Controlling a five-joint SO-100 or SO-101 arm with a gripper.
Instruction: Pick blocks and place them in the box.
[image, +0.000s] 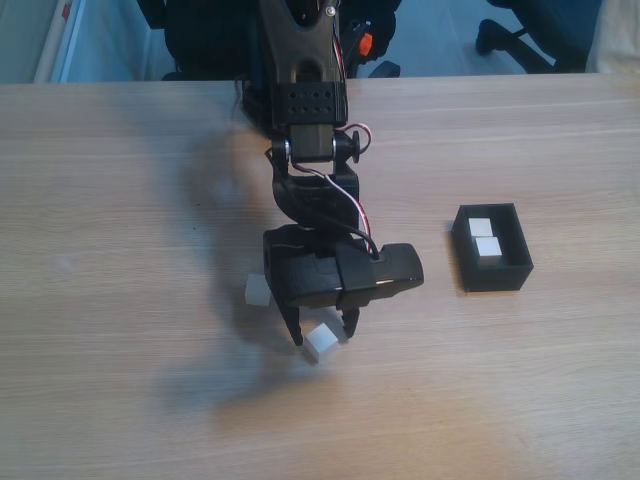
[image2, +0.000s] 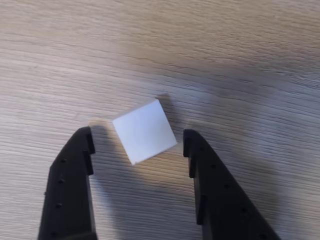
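A white block (image2: 144, 131) lies on the wood table, turned at an angle, between the two black fingers of my gripper (image2: 137, 142). The fingers stand apart on either side of it and do not touch it, so the gripper is open. In the fixed view the same block (image: 322, 341) sits under the gripper (image: 322, 335) near the table's middle front. Another white block (image: 258, 290) rests just left of the gripper body. The black box (image: 469, 262) stands to the right with two white blocks (image: 485, 238) inside it.
The black arm (image: 305, 110) reaches in from the table's far edge. Office chair bases (image: 520, 35) stand on the floor beyond the table. Bare wood stretches between the gripper and the box.
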